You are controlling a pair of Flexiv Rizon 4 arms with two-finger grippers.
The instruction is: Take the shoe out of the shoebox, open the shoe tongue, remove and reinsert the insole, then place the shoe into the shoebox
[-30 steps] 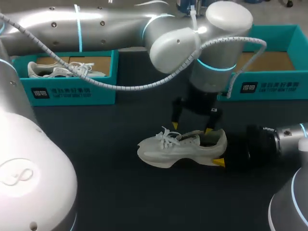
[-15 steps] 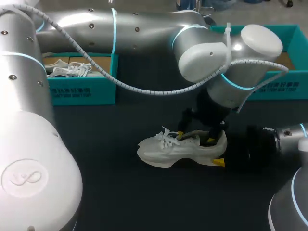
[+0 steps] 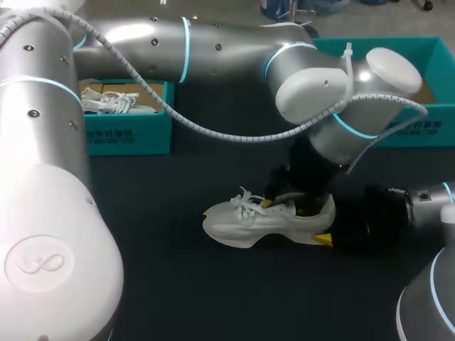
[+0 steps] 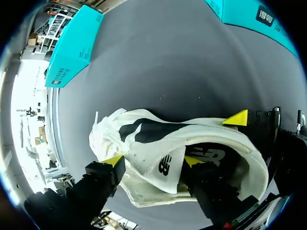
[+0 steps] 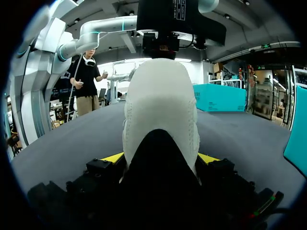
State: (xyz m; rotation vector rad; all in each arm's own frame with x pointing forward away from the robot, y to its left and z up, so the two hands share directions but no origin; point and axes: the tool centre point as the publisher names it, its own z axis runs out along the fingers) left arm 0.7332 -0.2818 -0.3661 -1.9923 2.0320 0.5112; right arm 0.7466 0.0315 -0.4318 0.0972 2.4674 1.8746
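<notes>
A white shoe (image 3: 245, 224) lies on its sole on the dark table, toe to the left. My right gripper (image 3: 328, 226) is shut on its heel; in the right wrist view the heel (image 5: 160, 105) fills the gap between the fingers of the right gripper (image 5: 160, 158). My left arm reaches across from above, with its gripper (image 3: 284, 206) down at the shoe's opening. In the left wrist view the left gripper (image 4: 152, 161) stands open astride the tongue (image 4: 160, 163), one finger by the laces and one inside the opening.
A teal shoebox (image 3: 128, 131) at the back left holds another white shoe (image 3: 106, 103). A second teal shoebox (image 3: 419, 128) stands at the back right, just behind my left arm's wrist. Bare dark table lies in front of the shoe.
My left gripper has come down onto the shoe's opening, and its fingers have drawn closer together around the tongue. The shoe and the right gripper have stayed put.
</notes>
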